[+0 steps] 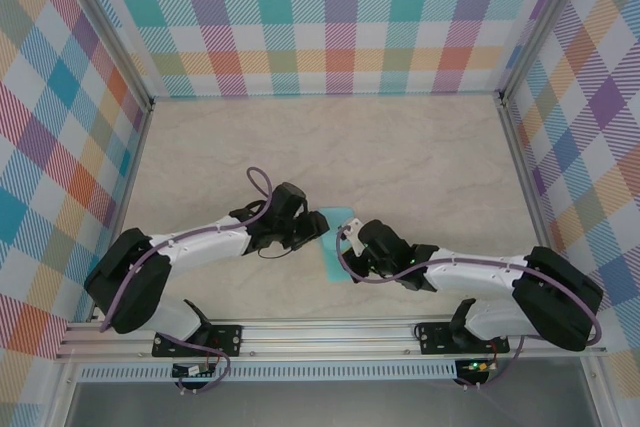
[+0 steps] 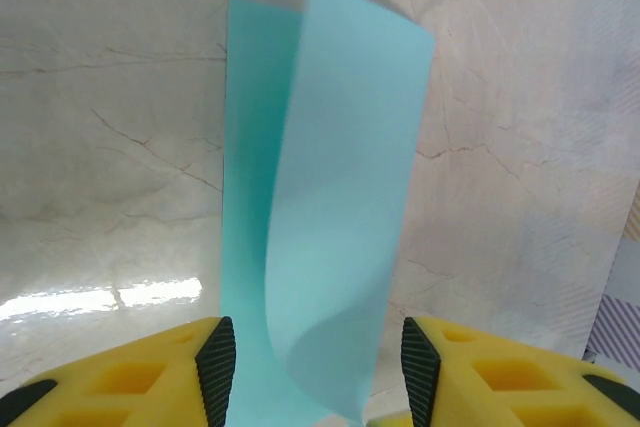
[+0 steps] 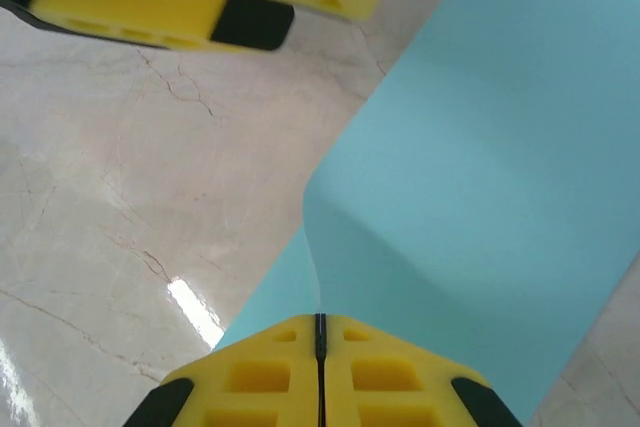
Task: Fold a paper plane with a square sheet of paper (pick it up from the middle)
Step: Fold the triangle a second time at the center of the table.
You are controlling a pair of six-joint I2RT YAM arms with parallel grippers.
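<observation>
1. The left end effector is seen open. Its jaws stand on either side of the paper and are not pressed onto it.
2. The square sheet of paper is found near the middle of the bench, between the two end effectors. One half is curled up and over the other, and the bend is rounded rather than flattened.
3. The right end effector is closed on the sheet, which is pinched in the seam where its jaws meet.
4. The task is judged to be at its first fold. No sharp crease, pointed nose or wings can be made out, so nearly all the folding is left.
</observation>
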